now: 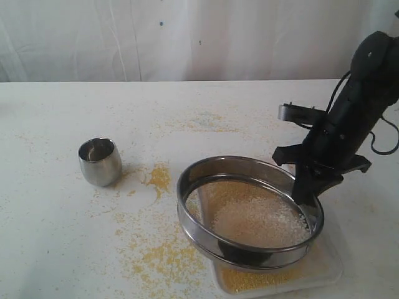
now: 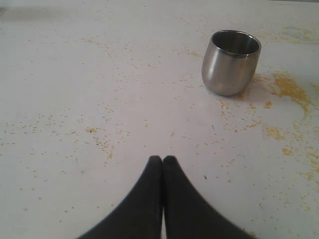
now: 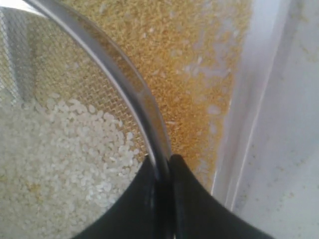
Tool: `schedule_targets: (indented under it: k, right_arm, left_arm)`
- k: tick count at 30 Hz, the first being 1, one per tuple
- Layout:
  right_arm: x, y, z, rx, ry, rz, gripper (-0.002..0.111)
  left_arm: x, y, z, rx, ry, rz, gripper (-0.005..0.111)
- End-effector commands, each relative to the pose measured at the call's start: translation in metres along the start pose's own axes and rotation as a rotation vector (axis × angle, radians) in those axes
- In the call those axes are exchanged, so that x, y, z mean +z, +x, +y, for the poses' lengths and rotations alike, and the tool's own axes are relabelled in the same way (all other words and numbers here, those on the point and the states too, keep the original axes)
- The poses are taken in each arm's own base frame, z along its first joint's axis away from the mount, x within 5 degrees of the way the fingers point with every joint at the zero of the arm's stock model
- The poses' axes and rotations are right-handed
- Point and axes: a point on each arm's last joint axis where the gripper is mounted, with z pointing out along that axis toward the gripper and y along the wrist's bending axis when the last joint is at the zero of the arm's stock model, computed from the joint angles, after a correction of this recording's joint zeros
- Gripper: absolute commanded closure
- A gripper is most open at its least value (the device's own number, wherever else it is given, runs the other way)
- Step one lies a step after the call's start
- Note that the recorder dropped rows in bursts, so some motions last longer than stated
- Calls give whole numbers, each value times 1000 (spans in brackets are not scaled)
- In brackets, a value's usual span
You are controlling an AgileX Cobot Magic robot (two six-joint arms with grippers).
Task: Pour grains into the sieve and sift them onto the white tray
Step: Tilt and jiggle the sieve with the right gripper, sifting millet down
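The sieve (image 1: 249, 212) hangs tilted above the white tray (image 1: 324, 268), its left side raised. My right gripper (image 1: 305, 190) is shut on the sieve's right rim (image 3: 124, 84), one finger inside the ring and one outside. Pale whitish grains (image 3: 60, 164) lie on the mesh. Fine yellow grains (image 3: 189, 64) cover the tray below, and some show at the tray's front (image 1: 255, 279). My left gripper (image 2: 162, 159) is shut and empty over the bare table, apart from the steel cup (image 2: 230, 62). That gripper is out of the exterior view.
The small steel cup (image 1: 100, 162) stands upright on the left of the table. Yellow meal is spilled on the table beside the cup (image 1: 159, 177) and in front of the sieve (image 1: 156, 255). A white curtain (image 1: 187, 37) backs the table.
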Motion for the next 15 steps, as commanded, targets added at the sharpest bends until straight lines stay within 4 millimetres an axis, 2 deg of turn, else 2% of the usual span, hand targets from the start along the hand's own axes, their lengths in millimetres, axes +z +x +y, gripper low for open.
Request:
schedule_targets:
  k: [1, 3, 6, 8, 11, 12, 15]
  right_arm:
    - [-2, 2, -1, 121, 3, 6, 108]
    - [3, 5, 2, 89, 2, 29, 108]
    - [4, -6, -2, 58, 41, -91, 108]
    - [3, -12, -4, 107, 54, -160, 108]
    - [5, -5, -1, 181, 23, -88, 108]
    - [9, -1, 1, 165, 18, -59, 108]
    - [14, -4, -2, 87, 52, -117, 108]
  left_arm:
    - [0, 2, -1, -7, 10, 4, 107]
    - [0, 2, -1, -7, 10, 4, 107]
    - [0, 2, -1, -7, 10, 4, 107]
    - [0, 2, -1, -7, 10, 4, 107]
    - [0, 2, -1, -7, 10, 4, 107]
    - [0, 2, -1, -7, 10, 4, 107]
    - [0, 2, -1, -7, 10, 4, 107]
